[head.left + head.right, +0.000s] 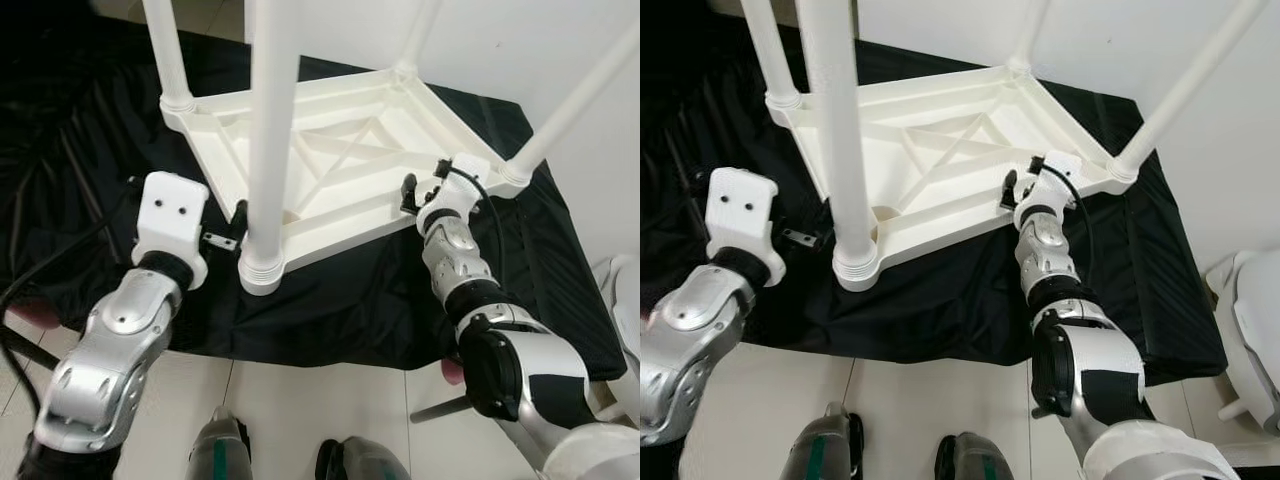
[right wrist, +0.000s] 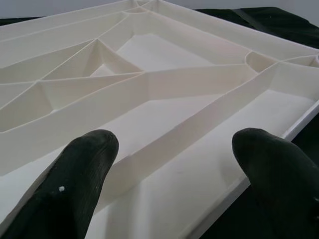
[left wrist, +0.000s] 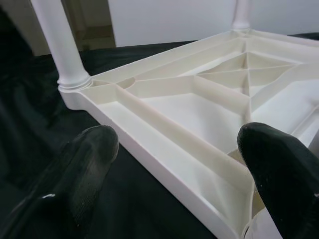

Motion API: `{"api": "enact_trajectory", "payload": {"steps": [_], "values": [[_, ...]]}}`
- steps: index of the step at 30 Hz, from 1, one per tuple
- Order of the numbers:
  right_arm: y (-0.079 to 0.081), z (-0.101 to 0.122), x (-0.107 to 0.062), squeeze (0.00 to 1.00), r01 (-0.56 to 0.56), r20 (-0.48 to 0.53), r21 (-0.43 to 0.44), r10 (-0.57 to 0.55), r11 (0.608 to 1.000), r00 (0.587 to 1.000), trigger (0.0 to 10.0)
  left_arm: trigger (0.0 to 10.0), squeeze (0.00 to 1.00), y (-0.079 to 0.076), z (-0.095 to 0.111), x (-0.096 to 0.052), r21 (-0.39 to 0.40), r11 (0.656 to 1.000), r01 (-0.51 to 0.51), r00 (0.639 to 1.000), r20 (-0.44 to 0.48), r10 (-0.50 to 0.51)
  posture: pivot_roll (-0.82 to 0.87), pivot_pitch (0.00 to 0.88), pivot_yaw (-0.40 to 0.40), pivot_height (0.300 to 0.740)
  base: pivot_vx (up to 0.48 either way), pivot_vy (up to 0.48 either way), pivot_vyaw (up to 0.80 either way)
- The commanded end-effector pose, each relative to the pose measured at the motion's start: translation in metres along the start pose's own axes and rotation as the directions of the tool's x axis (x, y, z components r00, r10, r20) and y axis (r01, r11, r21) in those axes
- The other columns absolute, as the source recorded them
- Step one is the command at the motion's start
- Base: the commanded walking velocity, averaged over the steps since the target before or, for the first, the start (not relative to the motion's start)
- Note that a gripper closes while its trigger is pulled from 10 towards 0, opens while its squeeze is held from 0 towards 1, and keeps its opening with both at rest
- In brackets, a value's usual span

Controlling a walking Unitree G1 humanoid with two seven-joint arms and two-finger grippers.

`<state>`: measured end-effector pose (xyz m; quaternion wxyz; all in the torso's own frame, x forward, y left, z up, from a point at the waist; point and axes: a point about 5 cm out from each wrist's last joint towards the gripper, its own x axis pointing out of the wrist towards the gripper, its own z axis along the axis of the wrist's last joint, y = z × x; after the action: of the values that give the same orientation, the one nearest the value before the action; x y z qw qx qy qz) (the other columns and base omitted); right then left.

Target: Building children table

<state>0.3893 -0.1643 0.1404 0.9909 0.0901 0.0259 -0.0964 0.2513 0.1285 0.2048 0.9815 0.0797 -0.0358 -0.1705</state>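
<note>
A white plastic children's table [image 1: 340, 150] lies upside down on a black cloth, its ribbed underside facing up. Its legs stand upward from the corners; the nearest leg [image 1: 270, 130] rises right before me. My left gripper [image 1: 232, 225] sits by the near-left corner, beside that leg's base. In the left wrist view it [image 3: 179, 169] is open, its fingertips [image 3: 84, 164] straddling the table's rim [image 3: 164, 154]. My right gripper [image 1: 420, 190] hovers at the near-right edge. It [image 2: 174, 174] is open too, over the ribs [image 2: 149, 84] with nothing held.
The black cloth [image 1: 350, 300] covers a low surface and hangs over its front edge. Pale floor tiles [image 1: 300, 420] and my feet [image 1: 220, 450] lie below. A white wall stands behind, and a white object [image 1: 625, 290] sits at the far right.
</note>
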Motion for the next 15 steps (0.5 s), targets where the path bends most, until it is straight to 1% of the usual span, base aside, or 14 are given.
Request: {"api": "enact_trajectory", "payload": {"steps": [1, 3, 4, 6, 8, 9, 15], "values": [[-0.006, -0.007, -0.001, 0.00, 0.023, -0.034, -0.008, -0.023, 1.000, 0.999, 10.0, 10.0, 0.00, -0.017, 0.014, 0.004, 0.000, 0.993, 0.121, 0.989, 0.081, -0.121, 0.06, 0.077, -0.113, 0.740, 0.000, 0.000, 0.00], [-0.010, -0.009, -0.001, 0.00, 0.052, -0.048, -0.012, -0.052, 0.999, 0.998, 10.0, 10.0, 0.00, -0.033, 0.014, 0.007, -0.001, 0.982, 0.191, 0.978, 0.086, -0.190, 0.05, 0.076, -0.113, 0.740, 0.000, 0.000, 0.00], [-0.010, -0.009, -0.001, 0.00, 0.052, -0.048, -0.012, -0.052, 0.999, 0.998, 10.0, 10.0, 0.00, -0.033, 0.014, 0.007, -0.001, 0.982, 0.191, 0.978, 0.086, -0.190, 0.05, 0.076, -0.113, 0.740, 0.000, 0.000, 0.00], [-0.012, -0.006, 0.000, 0.00, 0.077, -0.039, -0.019, -0.077, 0.997, 0.996, 10.0, 10.0, 0.00, -0.047, 0.010, 0.009, 0.006, 0.965, 0.261, 0.962, 0.077, -0.261, 0.05, 0.075, -0.111, 0.740, 0.000, 0.000, 0.00], [-0.012, -0.006, 0.000, 0.00, 0.077, -0.039, -0.019, -0.077, 0.997, 0.996, 10.0, 10.0, 0.00, -0.047, 0.010, 0.009, 0.006, 0.965, 0.261, 0.962, 0.077, -0.261, 0.05, 0.075, -0.111, 0.740, 0.000, 0.000, 0.00], [-0.013, 0.002, 0.002, 0.00, 0.108, -0.007, -0.020, -0.108, 0.994, 0.994, 10.0, 10.0, 0.00, -0.053, 0.005, 0.012, 0.015, 0.957, 0.291, 0.954, 0.065, -0.292, 0.04, 0.077, -0.114, 0.740, 0.000, 0.000, 0.00], [-0.016, 0.010, 0.004, 0.00, 0.167, 0.030, -0.019, -0.167, 0.986, 0.986, 10.0, 10.0, 0.00, -0.056, -0.006, 0.020, 0.017, 0.956, 0.293, 0.955, 0.040, -0.293, 0.04, 0.083, -0.116, 0.740, 0.000, 0.000, 0.00]]}}
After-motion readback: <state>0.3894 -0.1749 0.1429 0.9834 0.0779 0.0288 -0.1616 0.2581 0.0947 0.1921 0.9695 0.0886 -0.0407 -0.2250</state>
